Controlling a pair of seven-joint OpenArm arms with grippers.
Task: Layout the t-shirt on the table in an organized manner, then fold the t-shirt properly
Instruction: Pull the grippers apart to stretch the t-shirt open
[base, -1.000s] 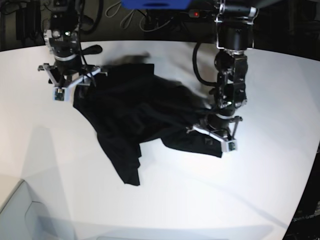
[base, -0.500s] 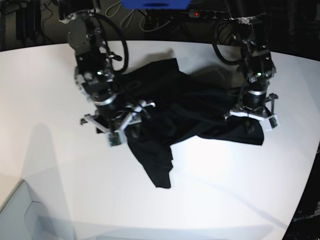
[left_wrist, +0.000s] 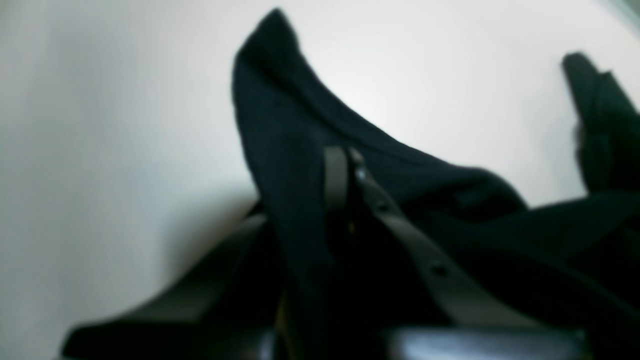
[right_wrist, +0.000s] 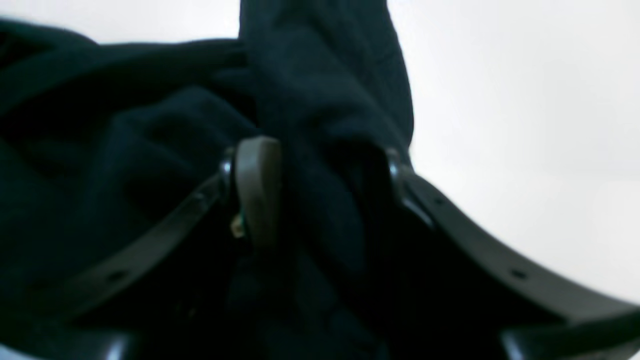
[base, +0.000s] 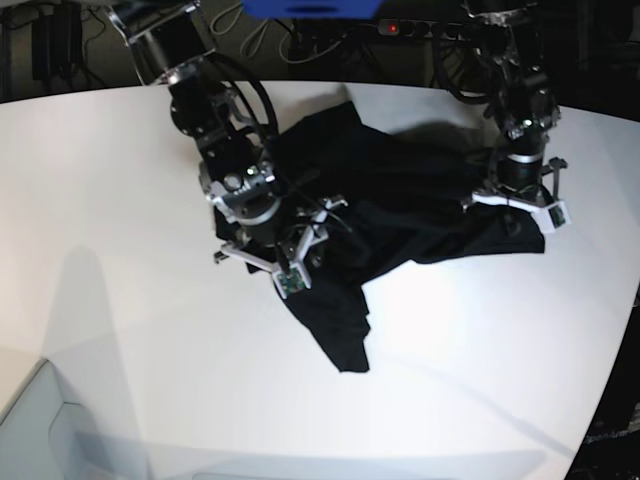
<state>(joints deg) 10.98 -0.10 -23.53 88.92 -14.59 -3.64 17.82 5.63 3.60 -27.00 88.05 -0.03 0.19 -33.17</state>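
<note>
The black t-shirt (base: 400, 200) lies crumpled across the middle of the white table (base: 150, 350), with one flap trailing toward the near side (base: 345, 345). No print shows. My right gripper (base: 275, 250) stands on the shirt's left part. In the right wrist view a thick fold of t-shirt (right_wrist: 320, 100) is in the part-open right gripper (right_wrist: 325, 165) between the pale pad (right_wrist: 257, 185) and the other finger. My left gripper (base: 510, 205) is at the shirt's right edge. In the left wrist view the left gripper (left_wrist: 345, 155) is shut on the t-shirt's cloth (left_wrist: 280, 125), which drapes over it.
Beyond the table's far edge are dark clutter, cables and a blue object (base: 310, 8). A pale box corner (base: 40, 430) sits at the lower left. The table's curved edge (base: 615, 380) runs down the right side.
My right gripper has travelled from the far left toward the middle. My left gripper has moved right and farther back, stretching the cloth. The left jaws have closed.
</note>
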